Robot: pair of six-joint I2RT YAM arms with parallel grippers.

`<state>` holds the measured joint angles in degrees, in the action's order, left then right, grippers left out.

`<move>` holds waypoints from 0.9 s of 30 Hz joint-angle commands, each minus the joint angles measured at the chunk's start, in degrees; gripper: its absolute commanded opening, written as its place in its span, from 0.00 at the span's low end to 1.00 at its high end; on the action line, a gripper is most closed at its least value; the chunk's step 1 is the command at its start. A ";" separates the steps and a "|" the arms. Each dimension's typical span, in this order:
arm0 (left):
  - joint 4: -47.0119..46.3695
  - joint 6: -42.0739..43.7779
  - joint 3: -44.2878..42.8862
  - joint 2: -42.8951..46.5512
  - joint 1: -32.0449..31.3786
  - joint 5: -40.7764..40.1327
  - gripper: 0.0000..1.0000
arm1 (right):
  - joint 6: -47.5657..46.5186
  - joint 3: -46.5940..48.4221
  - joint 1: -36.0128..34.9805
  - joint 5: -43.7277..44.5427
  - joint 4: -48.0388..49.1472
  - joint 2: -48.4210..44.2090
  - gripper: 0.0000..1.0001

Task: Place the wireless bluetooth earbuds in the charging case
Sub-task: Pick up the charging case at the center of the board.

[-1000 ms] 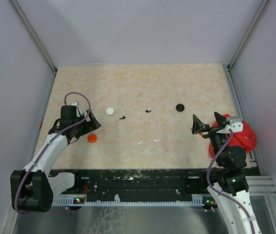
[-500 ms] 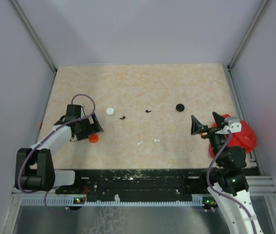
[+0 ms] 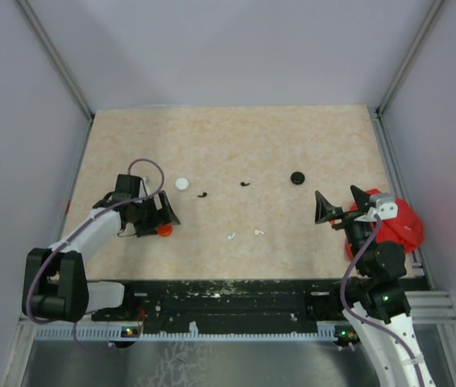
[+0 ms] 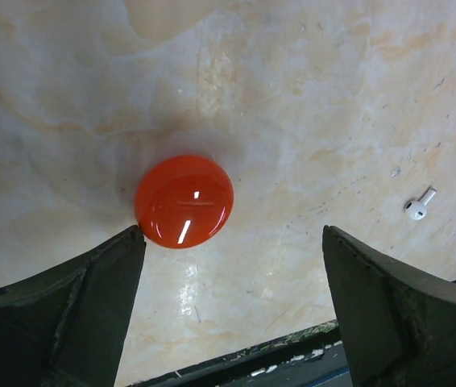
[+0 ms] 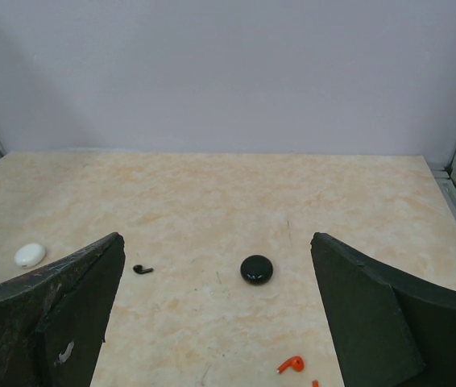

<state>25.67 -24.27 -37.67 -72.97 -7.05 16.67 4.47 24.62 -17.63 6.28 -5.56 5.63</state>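
Observation:
A round glossy red-orange charging case (image 4: pixel 184 201) lies on the table just beyond my left gripper's (image 4: pixel 232 234) left fingertip. That gripper is open and holds nothing; from above it (image 3: pixel 160 216) hovers right over the case (image 3: pixel 164 230). A white case (image 3: pixel 182 184) and a black case (image 3: pixel 296 177) lie farther back. Two black earbuds (image 3: pixel 203 194) (image 3: pixel 246 184) and two white earbuds (image 3: pixel 231 236) (image 3: pixel 259 233) are scattered mid-table. My right gripper (image 5: pixel 217 239) is open and empty, facing the black case (image 5: pixel 256 268), with a red-orange earbud (image 5: pixel 292 364) below it.
A big red lump (image 3: pixel 404 226) sits at the table's right edge beside the right arm. The black front rail (image 3: pixel 228 294) runs along the near edge. Grey walls enclose the table on three sides.
My left gripper has swung right and toward the near edge, ending over the red-orange case, which now lies slightly farther right. The right arm has barely moved.

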 commanded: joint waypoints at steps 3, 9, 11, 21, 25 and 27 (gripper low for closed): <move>3.44 -1.49 -2.42 -0.57 -6.70 -9.90 0.93 | -0.70 -0.04 -1.24 0.03 2.47 -0.79 0.98; 8.56 -1.89 -7.18 -4.98 -15.93 -24.35 0.92 | -0.60 -0.05 -1.40 0.10 2.38 -0.72 0.98; 8.99 -2.47 -7.46 -5.86 -16.69 -25.40 0.92 | -0.61 -0.10 -1.44 0.11 2.38 -0.64 0.98; 4.99 -3.52 -4.62 -6.52 -16.97 -26.79 0.80 | -0.69 -0.14 -1.60 0.21 2.30 -0.62 0.98; 4.28 -1.80 -4.80 -8.47 -17.03 -26.37 0.73 | -0.70 -0.11 -1.57 0.16 2.30 -0.66 0.98; 4.54 -1.37 -5.03 -9.12 -16.98 -26.43 0.68 | -0.70 -0.18 -1.62 0.13 2.23 -0.63 0.98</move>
<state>30.96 -26.96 -42.70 -80.51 -23.81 -8.82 4.45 23.99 -18.26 6.33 -5.56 5.61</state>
